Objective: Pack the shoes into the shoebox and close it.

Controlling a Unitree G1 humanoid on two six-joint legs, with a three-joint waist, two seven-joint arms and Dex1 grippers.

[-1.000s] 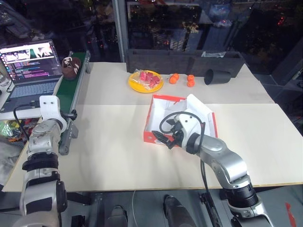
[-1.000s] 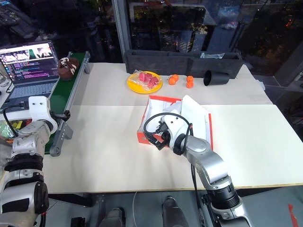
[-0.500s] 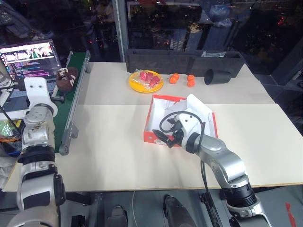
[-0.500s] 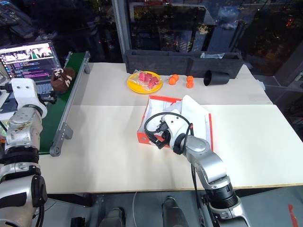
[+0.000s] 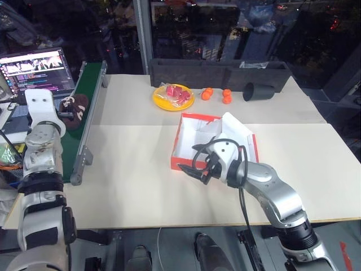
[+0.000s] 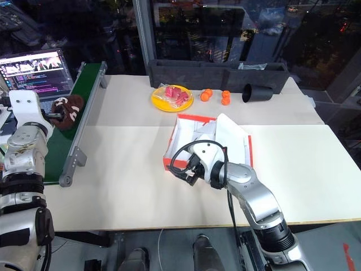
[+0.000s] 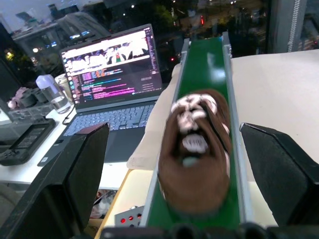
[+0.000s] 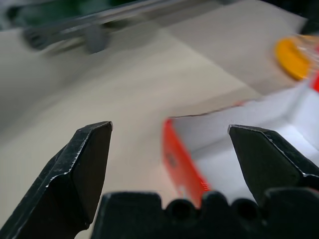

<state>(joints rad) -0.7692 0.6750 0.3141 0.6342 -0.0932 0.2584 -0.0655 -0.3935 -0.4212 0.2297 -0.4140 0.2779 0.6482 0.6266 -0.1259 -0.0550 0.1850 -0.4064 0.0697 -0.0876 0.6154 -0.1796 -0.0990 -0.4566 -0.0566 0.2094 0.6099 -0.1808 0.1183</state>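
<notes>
Your left gripper is raised level at the table's left edge, its black fingers spread wide and holding nothing; it points along the green conveyor belt. One small dark brown shoe with white markings lies on that belt directly ahead, between the finger lines but not touched. The second shoe cannot be made out.

Your right arm reaches in across the cream table. Its gripper points leftward at the near left corner of the red-orange cardboard shoebox, jaws fully apart and empty, hovering just outside the box wall.

The shoebox stands open, with its white lid tilted up on the far right side. What can be seen of the white interior holds no shoe; your arm hides part of it.
</notes>
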